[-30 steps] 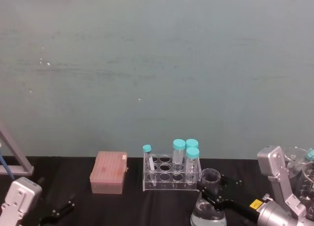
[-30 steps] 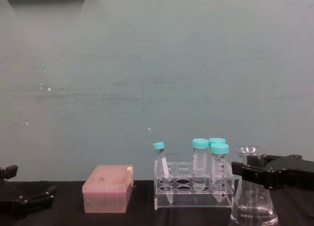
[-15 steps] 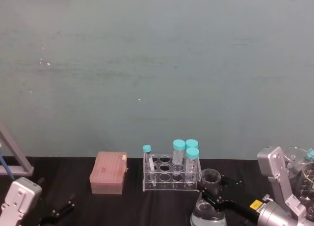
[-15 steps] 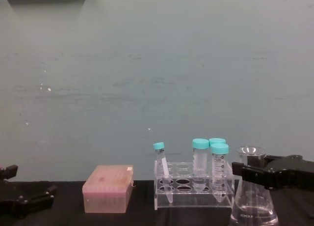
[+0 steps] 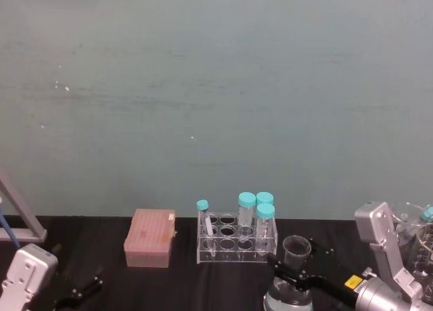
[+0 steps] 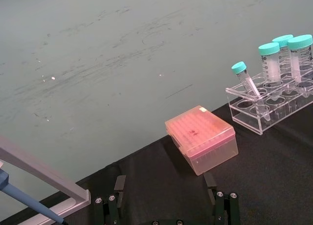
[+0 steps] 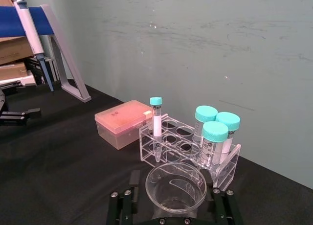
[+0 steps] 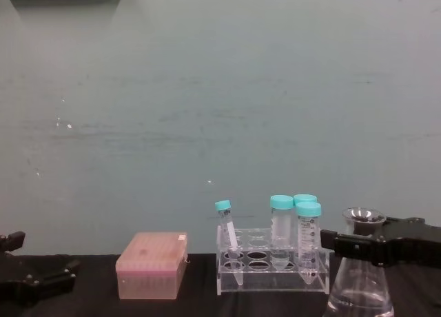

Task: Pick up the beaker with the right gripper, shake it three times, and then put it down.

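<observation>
- Our right gripper (image 8: 358,245) is at the beaker (image 8: 361,279), around its narrow neck, one black finger on each side, just under the flared rim.
- In the right wrist view the beaker's open mouth sits squarely between the two fingers (image 7: 128,201), so the gripper looks centred to us.
- The beaker is at the right of the black table (image 5: 176,284), just beside the tube rack (image 8: 270,265) and in front of its right end; its rim is near the level of the teal tube caps (image 8: 309,209).
- We cannot see whether its base touches the table, since the bottom runs off the edge of both the head and chest views.
- We cannot tell whether we are in the shaking, the setting down or the release; in any case the beaker should stay upright, and the fingers should open clear of the neck only once it is set down.
- The rack is the nearest hazard, so we would keep any move of the gripper up or away from it, not sideways into the tubes.
- The pink box (image 5: 150,237) is well apart to the left.
- Our left gripper (image 6: 166,205) is parked low at the left, fingers spread and holding nothing.
</observation>
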`<action>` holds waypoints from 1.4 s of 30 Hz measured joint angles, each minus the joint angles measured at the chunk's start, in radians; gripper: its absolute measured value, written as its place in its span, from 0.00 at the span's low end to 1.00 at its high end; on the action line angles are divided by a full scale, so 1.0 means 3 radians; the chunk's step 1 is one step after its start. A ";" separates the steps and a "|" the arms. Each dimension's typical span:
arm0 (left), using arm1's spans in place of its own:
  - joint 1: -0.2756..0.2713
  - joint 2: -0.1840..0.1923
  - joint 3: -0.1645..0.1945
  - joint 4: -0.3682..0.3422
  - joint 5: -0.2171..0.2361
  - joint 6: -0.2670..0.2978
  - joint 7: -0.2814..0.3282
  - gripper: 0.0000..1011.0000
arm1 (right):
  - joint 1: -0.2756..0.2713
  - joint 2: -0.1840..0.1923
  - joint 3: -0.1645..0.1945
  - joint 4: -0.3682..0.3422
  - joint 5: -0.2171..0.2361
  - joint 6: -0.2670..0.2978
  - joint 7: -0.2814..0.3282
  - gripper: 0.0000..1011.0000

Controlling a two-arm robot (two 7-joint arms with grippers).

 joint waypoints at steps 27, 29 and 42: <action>0.0000 0.0000 0.0000 0.0000 0.0000 0.0000 0.0000 0.99 | -0.0049 -0.0003 0.0062 -0.0048 0.0010 -0.0139 -0.0032 0.99; 0.0000 0.0000 0.0000 0.0000 0.0000 0.0000 0.0000 0.99 | -0.0059 -0.0005 0.0078 -0.0061 0.0015 -0.0161 -0.0035 0.99; 0.0000 0.0000 0.0000 0.0000 0.0000 0.0000 0.0000 0.99 | -0.0125 -0.0114 0.0293 -0.0099 0.0069 -0.0469 -0.0242 0.99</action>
